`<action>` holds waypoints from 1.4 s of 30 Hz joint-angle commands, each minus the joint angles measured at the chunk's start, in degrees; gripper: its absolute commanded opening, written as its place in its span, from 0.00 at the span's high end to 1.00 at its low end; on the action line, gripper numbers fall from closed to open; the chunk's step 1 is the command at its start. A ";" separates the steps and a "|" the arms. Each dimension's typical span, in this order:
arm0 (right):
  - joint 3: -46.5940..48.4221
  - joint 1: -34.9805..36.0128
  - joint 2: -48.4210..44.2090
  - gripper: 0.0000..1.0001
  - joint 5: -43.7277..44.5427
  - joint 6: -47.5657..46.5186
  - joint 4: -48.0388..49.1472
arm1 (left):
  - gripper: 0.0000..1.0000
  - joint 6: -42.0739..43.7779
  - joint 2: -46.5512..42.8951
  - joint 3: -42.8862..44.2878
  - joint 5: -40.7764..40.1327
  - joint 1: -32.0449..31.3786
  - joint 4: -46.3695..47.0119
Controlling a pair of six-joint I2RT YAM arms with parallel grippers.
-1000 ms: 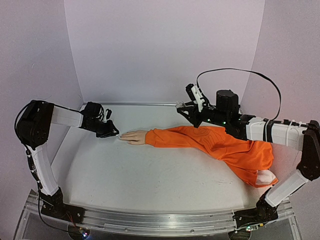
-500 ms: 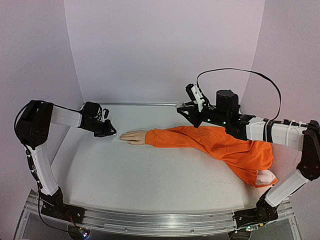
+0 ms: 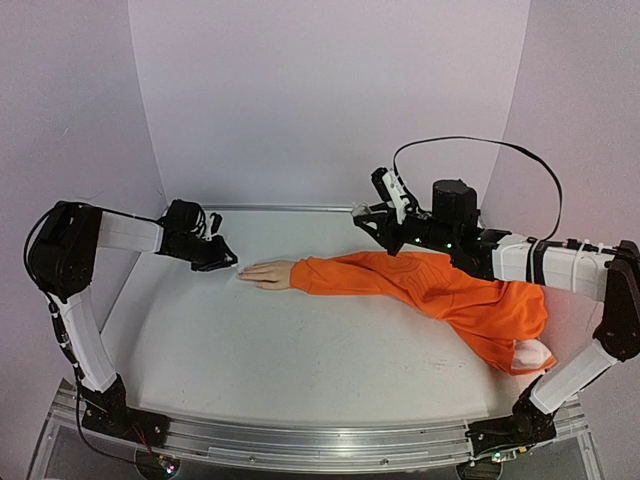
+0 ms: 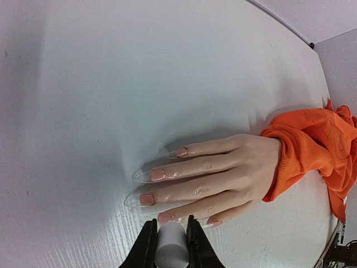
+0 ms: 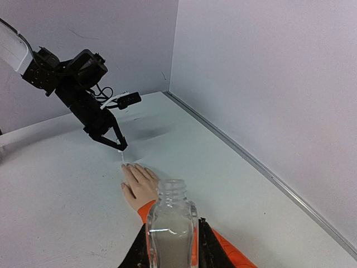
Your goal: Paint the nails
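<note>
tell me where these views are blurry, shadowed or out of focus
Left wrist: the mannequin hand is sharp with a soft shadow on the table beside it, while the white handle in the left pincer is blurred from closeness. Right wrist: the clear bottle up close looks slightly soft. Top external: even, diffuse light, only a faint shadow under the orange sleeve.

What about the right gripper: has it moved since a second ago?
No. The right gripper keeps the same spot above the orange sleeve's upper edge.
</note>
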 commanded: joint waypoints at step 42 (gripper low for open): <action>1.08 -0.26 -0.55 1.00 -1.11 0.90 4.39 | 1.00 0.07 -2.55 0.96 -1.82 -0.25 2.24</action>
